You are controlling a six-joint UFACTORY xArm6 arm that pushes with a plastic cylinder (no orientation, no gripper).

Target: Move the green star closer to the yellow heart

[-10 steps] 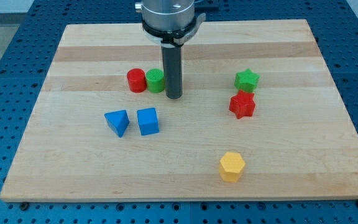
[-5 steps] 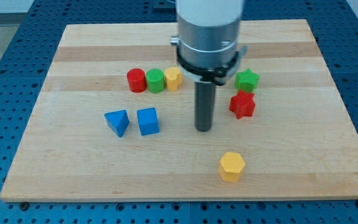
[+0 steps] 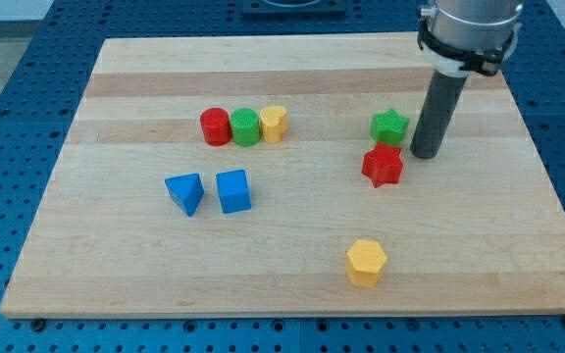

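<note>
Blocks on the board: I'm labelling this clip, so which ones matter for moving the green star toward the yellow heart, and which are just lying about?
In the job:
green star
yellow heart
my tip, just to the view's right of the green star

Lying about:
red star
red cylinder
green cylinder
blue triangle
blue cube
yellow hexagon

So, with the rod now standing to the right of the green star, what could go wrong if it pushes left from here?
1. The red star sits right below the green star, apparently touching; it may get dragged along.
2. My tip sits lower than the green star's middle, so the push may send it up-left, past the yellow heart.
3. A hard push could knock the heart into the green cylinder.
</note>
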